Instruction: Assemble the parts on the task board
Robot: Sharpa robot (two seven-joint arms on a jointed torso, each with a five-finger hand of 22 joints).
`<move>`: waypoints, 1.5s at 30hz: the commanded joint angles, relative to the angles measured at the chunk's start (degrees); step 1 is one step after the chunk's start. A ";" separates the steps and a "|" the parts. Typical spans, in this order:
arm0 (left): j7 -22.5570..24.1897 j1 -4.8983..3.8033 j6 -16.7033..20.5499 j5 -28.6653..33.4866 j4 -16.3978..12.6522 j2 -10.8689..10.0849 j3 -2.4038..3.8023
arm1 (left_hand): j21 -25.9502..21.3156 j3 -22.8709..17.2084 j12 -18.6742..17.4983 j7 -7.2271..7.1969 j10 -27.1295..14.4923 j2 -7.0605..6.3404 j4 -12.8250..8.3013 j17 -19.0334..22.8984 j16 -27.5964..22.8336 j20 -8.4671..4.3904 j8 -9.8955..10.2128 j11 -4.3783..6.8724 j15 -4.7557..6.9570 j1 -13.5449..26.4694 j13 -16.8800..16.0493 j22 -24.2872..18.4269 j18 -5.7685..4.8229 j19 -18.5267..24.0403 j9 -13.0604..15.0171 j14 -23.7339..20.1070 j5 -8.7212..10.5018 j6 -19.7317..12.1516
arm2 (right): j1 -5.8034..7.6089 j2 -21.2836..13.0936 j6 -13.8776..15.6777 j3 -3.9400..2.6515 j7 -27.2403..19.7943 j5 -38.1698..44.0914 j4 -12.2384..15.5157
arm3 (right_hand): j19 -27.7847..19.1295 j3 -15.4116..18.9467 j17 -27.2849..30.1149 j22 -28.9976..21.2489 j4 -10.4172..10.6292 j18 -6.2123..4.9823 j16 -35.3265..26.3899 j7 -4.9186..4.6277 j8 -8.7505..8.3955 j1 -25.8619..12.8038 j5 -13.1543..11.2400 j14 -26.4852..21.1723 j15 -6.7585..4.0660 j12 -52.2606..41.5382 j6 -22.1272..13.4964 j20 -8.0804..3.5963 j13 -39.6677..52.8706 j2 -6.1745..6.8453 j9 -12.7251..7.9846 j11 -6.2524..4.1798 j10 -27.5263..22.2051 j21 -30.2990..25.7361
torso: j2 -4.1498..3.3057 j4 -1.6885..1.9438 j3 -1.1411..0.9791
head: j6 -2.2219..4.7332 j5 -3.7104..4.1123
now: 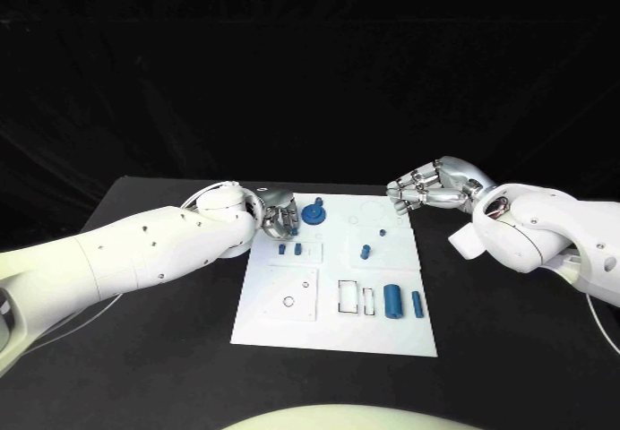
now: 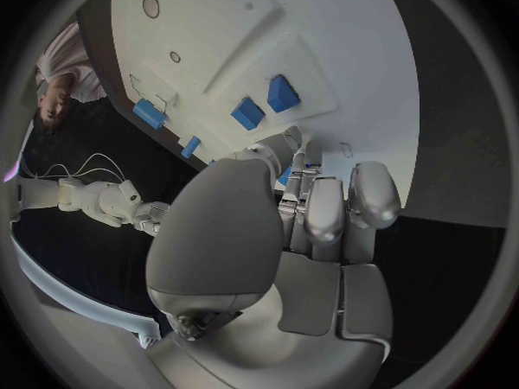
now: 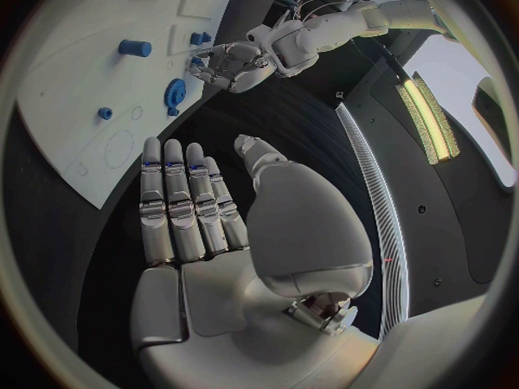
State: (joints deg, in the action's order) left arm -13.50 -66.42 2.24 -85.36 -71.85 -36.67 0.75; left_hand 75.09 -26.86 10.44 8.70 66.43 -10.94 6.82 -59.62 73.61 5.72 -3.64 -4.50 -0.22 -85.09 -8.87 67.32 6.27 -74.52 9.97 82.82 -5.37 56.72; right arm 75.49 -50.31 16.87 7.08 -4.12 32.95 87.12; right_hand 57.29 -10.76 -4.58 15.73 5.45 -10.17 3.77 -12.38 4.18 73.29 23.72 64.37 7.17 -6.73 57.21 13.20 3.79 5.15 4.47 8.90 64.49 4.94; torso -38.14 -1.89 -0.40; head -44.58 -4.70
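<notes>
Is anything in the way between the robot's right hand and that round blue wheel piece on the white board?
Nothing visible blocks it. The right hand hovers at the task board's far edge, and bare board lies between it and the round blue part. The left hand sits just beyond.

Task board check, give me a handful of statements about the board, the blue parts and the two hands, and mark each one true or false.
1. The task board is white and lies on a black table. True.
2. The right hand holds a blue part. False: its fingers are apart and it holds nothing, at the board's far right corner.
3. The left hand is at the board's far left edge, beside the round blue part. True.
4. All blue parts are stacked in one pile. False: they lie spread over the board, some near its near right side.
</notes>
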 commanded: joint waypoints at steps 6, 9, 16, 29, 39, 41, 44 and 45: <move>0.40 -0.05 1.53 0.92 -0.60 -1.46 0.04 | -0.43 -0.24 -0.42 0.02 -0.16 -0.18 0.19 0.31 -0.34 0.03 0.12 -0.22 -0.11 0.42 -0.05 -0.21 -0.71 0.43 -0.13 -0.45 -0.03 -0.53 | -0.05 0.07 -1.22 -0.01 0.73 7.53 -1.25 | 1.90 -2.07 -0.04 -0.39 -3.41 -0.47 1.15 0.64 0.32 4.28 -2.06 2.07 -0.92 0.22 0.20 -0.60 -0.20 -0.66 0.18 -0.35 -1.45 0.50 | 0.01 -0.01 0.02 | 0.17 0.34; 1.60 -0.06 4.10 2.63 -1.09 -2.47 0.10 | -0.77 -0.32 -0.57 -0.09 -0.18 -0.17 0.20 0.84 -0.60 0.04 -0.27 -0.21 -0.11 0.42 -0.09 -0.68 -0.59 0.75 -0.14 -0.61 -0.03 0.07 | -0.06 0.16 -1.48 -0.01 1.62 13.21 -1.92 | 5.13 -3.40 -0.94 0.51 -5.05 -0.35 2.83 1.34 0.62 5.98 -4.03 5.91 -2.31 0.10 1.13 -2.14 -0.13 -0.48 0.31 -1.00 -0.92 2.68 | 0.06 -0.02 0.04 | 0.29 0.47; 8.23 -0.19 13.92 21.68 -3.20 -6.20 0.80 | -3.56 -1.08 -0.36 0.08 0.59 0.59 0.66 6.25 -3.91 0.04 -1.96 -0.26 -0.12 0.77 -0.55 -4.41 0.26 3.37 0.07 -2.46 -0.02 3.25 | -0.12 1.32 -0.92 -0.01 6.42 36.87 -3.53 | 15.04 -3.90 -6.10 6.62 -7.45 -0.32 10.16 3.29 1.47 7.04 -5.01 20.24 -6.75 -1.18 4.53 -7.04 0.16 0.14 0.63 -3.81 3.87 12.63 | 0.10 -0.08 0.03 | 0.90 1.32; 25.68 0.03 16.25 68.65 -12.30 -13.62 0.93 | -21.36 -0.04 0.70 0.79 -2.11 0.64 0.73 27.50 -20.00 0.97 -2.26 -1.01 -1.22 2.08 -1.71 -24.76 4.21 19.42 -0.96 -14.79 0.17 3.11 | -2.73 5.71 -2.14 -0.01 13.80 62.03 -6.01 | 22.57 -9.47 -43.93 46.28 -6.83 4.49 52.55 3.84 -0.16 3.79 -5.32 21.70 -7.67 1.07 5.92 -8.56 0.56 2.74 0.42 -4.49 3.60 55.37 | -0.08 0.06 0.13 | 1.55 3.12; 30.87 0.46 9.81 81.53 -17.17 -16.20 0.88 | -24.65 4.17 2.06 0.67 -2.95 1.06 0.94 28.73 -21.08 1.61 -2.40 -1.27 -1.53 3.40 -2.49 -26.66 4.28 20.70 -1.36 -17.38 0.21 2.36 | -4.44 8.13 -3.92 -0.01 14.67 64.88 -7.26 | 24.27 -11.24 -56.31 57.14 -6.50 5.97 64.43 3.49 -0.36 2.93 -5.50 21.85 -7.11 1.74 5.21 -7.63 0.37 3.66 0.42 -3.82 1.82 66.41 | -0.10 -0.05 0.17 | 1.00 2.94; 31.24 0.47 9.74 82.28 -17.77 -16.49 0.88 | -24.74 4.25 2.14 0.68 -2.94 1.15 0.90 28.77 -21.07 1.61 -2.42 -1.26 -1.52 3.35 -2.53 -26.72 4.29 20.68 -1.37 -17.41 0.20 2.35 | -4.83 8.76 -4.35 -0.01 14.71 65.14 -7.64 | 24.34 -11.33 -57.17 57.94 -6.47 6.07 65.33 3.47 -0.35 2.80 -5.60 21.80 -7.06 1.74 5.08 -7.49 0.35 3.82 0.40 -3.73 1.71 67.20 | -0.15 -0.13 0.19 | 0.94 2.94; 31.47 0.47 9.79 82.71 -18.19 -16.64 0.88 | -24.86 4.38 2.25 0.69 -2.95 1.28 0.79 28.83 -21.06 1.61 -2.45 -1.25 -1.51 3.20 -2.59 -26.80 4.30 20.62 -1.40 -17.43 0.19 2.34 | -5.22 9.35 -4.82 -0.01 14.81 65.50 -8.14 | 24.44 -11.43 -58.04 58.76 -6.46 6.18 66.20 3.49 -0.33 2.72 -5.71 21.75 -7.02 1.73 5.02 -7.38 0.35 3.95 0.40 -3.68 1.62 67.99 | -0.14 0.01 0.22 | 0.84 3.10; 31.51 0.47 9.82 82.78 -18.29 -16.67 0.88 | -24.91 4.43 2.30 0.69 -2.96 1.33 0.73 28.85 -21.05 1.61 -2.47 -1.24 -1.50 3.13 -2.61 -26.84 4.30 20.59 -1.41 -17.44 0.18 2.33 | -5.30 9.49 -4.91 -0.01 14.81 65.55 -8.30 | 24.46 -11.44 -58.17 58.87 -6.45 6.19 66.32 3.49 -0.32 2.72 -5.72 21.76 -7.01 1.73 5.02 -7.37 0.35 3.94 0.40 -3.69 1.61 68.10 | -0.14 0.05 0.22 | 0.83 3.17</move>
State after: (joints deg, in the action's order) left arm 15.25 -65.96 14.12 -6.45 -89.81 -53.34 1.59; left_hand 50.57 -22.82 12.45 9.52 63.96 -10.32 7.51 -30.86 52.75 7.36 -5.88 -5.72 -1.76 -81.79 -11.40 40.53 9.83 -54.26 8.66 65.73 -5.37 59.38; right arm 70.29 -40.97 13.94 7.08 9.72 95.89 79.03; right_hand 81.36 -21.76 -62.64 74.48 -0.94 -4.81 69.90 -8.80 4.18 76.23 18.25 84.02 -0.20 -5.18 62.63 5.92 4.20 9.00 4.92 5.31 66.42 72.87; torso -38.27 -1.90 -0.20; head -43.67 -1.70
